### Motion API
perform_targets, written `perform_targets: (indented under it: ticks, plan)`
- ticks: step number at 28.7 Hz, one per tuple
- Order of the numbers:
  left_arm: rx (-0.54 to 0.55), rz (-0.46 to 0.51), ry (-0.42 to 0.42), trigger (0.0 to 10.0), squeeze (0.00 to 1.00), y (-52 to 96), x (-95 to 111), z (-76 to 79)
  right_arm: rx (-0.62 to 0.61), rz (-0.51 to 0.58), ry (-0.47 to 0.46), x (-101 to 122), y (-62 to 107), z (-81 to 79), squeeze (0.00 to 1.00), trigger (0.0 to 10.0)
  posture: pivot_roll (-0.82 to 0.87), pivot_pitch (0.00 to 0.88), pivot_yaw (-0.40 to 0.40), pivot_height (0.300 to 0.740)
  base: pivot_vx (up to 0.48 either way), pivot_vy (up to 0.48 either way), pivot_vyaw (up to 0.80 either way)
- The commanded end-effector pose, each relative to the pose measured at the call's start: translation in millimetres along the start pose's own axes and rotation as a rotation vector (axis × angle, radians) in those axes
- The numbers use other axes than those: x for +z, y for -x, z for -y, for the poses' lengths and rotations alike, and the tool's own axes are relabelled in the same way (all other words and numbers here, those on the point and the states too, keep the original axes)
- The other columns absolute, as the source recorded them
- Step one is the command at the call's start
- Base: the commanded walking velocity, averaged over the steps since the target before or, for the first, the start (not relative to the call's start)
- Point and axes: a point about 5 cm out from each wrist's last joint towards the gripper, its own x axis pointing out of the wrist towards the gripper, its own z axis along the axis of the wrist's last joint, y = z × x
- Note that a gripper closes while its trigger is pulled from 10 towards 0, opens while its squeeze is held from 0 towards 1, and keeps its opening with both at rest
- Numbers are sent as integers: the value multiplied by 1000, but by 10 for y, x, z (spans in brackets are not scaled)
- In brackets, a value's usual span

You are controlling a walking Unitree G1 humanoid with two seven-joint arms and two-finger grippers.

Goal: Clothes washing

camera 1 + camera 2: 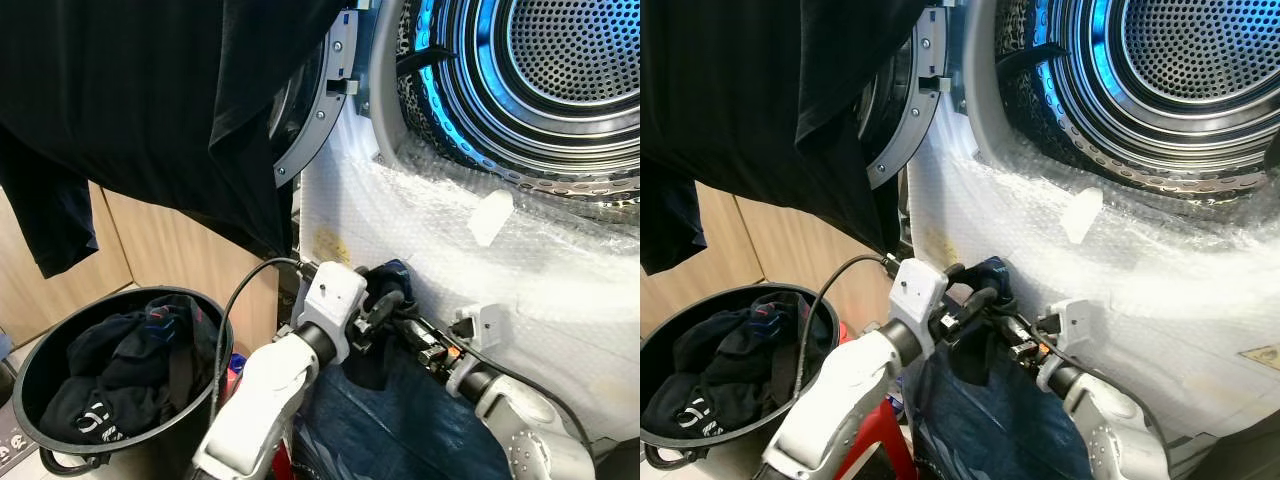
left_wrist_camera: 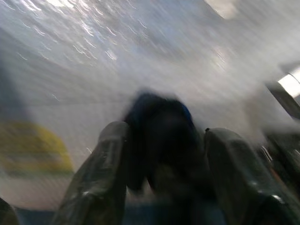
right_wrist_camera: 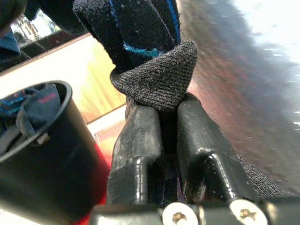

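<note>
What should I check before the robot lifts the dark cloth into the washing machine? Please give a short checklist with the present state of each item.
1. Right gripper shut on the dark cloth: ok.
2. Left gripper holding the same cloth: ok, cloth sits between its fingers.
3. Door open: ok.
4. Drum free for loading: ok.
5. Black garment hanging over the door, away from the opening: ok.
6. Bucket apart from both arms: ok.

Dark garment point(image 3: 154, 75) in right end effector point(image 3: 168, 136)
</note>
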Motion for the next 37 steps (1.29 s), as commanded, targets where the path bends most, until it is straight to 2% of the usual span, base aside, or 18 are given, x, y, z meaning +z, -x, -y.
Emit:
perform_targets:
  ticks: [1,7,8,11,15,20,24,27,28,30,31,32,33,37]
  plan:
    - [-94,-32,9,10000,1000,103,1,82,8,18,45,147,52,99,0,0,74,0,-67,740,0,0,0]
    - [-82,-99,-59,10000,1000,272,-47,-13,102,-42,90,218,137,148,0,0,82,0,-71,740,0,0,0]
    - [-77,-114,-64,10000,1000,334,-59,-41,152,-61,103,272,162,154,0,0,85,0,-74,740,0,0,0]
    - [-79,-126,-76,10000,1000,381,-54,-53,185,-58,112,325,174,157,0,0,85,0,-74,740,0,0,0]
    - [-77,-187,-83,10000,1000,499,-115,-59,344,-104,141,474,215,126,0,0,96,0,-79,740,0,0,0]
    - [-67,-217,-105,10000,1000,554,-171,-56,406,-56,146,658,199,95,0,0,103,0,-80,740,0,0,0]
    - [-22,-273,-155,10000,1000,663,-295,-64,489,-8,141,921,241,109,0,0,109,0,-85,740,0,0,0]
    - [-4,-269,-170,10000,1000,677,-286,-66,509,5,140,1002,258,118,0,0,113,0,-86,740,0,0,0]
    - [15,-243,-168,10000,1000,677,-237,-45,526,60,131,1167,273,142,0,0,118,0,-88,740,0,0,0]
    - [18,-237,-171,10000,1000,676,-225,-28,545,90,127,1255,286,143,0,0,118,0,-88,740,0,0,0]
    - [7,-243,-177,10000,894,678,-230,11,570,115,134,1361,306,144,0,0,120,0,-87,740,0,0,0]
    - [0,-238,-178,10000,0,672,-221,48,583,152,137,1490,301,149,0,0,118,0,-84,740,0,0,0]
    - [0,-238,-178,10000,0,672,-221,48,583,152,137,1490,301,149,0,0,118,0,-84,740,0,0,0]
    - [2,-223,-183,10000,0,644,-176,65,595,229,141,1727,283,173,0,0,121,0,-82,740,0,0,0]
